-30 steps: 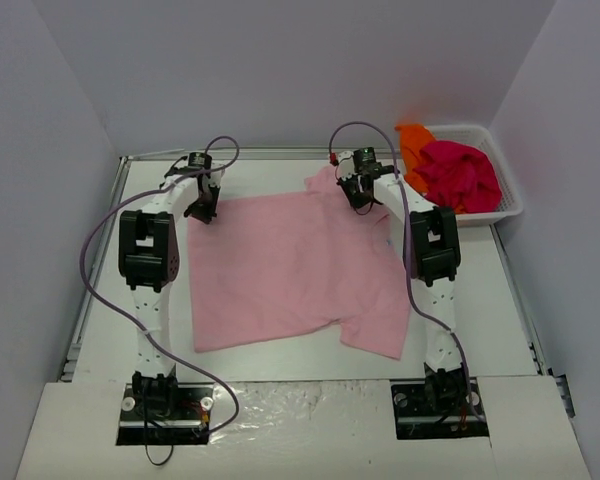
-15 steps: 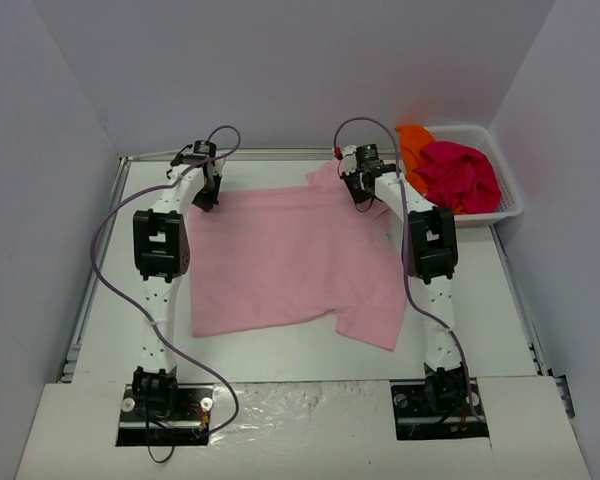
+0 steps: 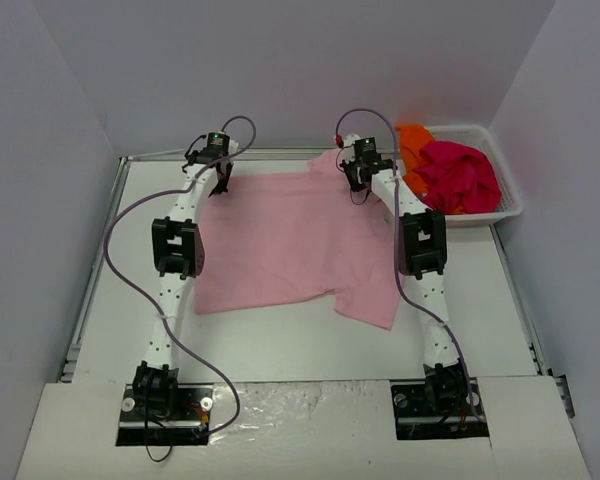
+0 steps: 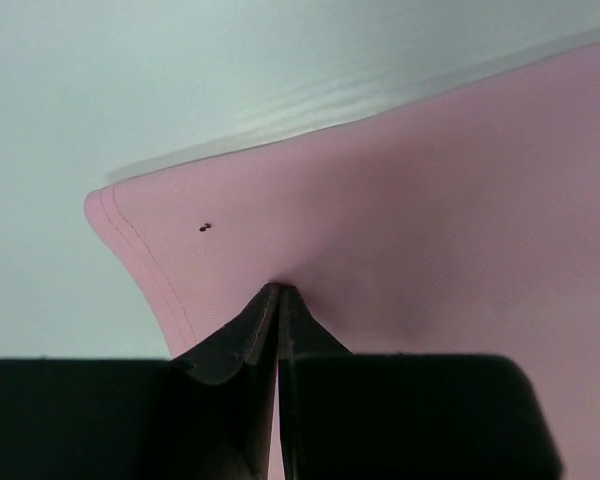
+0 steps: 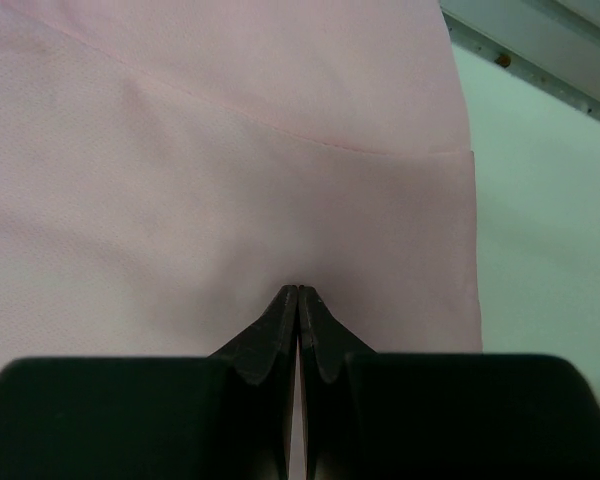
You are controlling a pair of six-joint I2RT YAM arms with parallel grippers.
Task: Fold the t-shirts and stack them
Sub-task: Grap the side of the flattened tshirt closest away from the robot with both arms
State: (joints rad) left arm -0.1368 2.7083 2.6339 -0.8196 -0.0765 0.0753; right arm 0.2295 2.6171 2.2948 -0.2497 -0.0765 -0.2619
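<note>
The flat shirt (image 3: 290, 240) lies spread on the table (image 3: 480, 300). The left gripper (image 3: 218, 182) sits at the shirt's far left corner and the right gripper (image 3: 358, 184) at its far edge, toward the right, both pinching the cloth. The left arm (image 3: 175, 250) runs along the shirt's left edge, and the right arm (image 3: 420, 245) crosses over its right side. The basket (image 3: 510, 208) stands right of the shirt's far end. In it lie a second shirt (image 3: 460, 175) and a third shirt (image 3: 412, 140), the third nearer the flat shirt.
</note>
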